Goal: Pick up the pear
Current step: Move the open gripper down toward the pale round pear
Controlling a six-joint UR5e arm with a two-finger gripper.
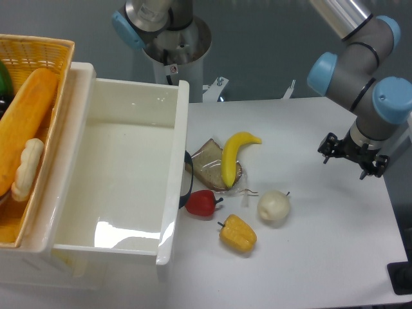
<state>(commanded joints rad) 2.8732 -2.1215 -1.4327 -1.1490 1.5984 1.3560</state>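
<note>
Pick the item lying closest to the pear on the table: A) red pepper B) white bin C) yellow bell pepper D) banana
C: the yellow bell pepper sits just down-left of the pear, with only a small gap; the banana and red pepper lie farther off, and the white bin farther still.

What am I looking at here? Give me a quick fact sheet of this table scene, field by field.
target: small roundish cream-white pear, lying on the white table
nearest neighbours: yellow bell pepper, curved yellow banana, red pepper
container: empty white plastic bin, left of the fruit
end effector: right of the pear, apart from it, holding nothing
</note>
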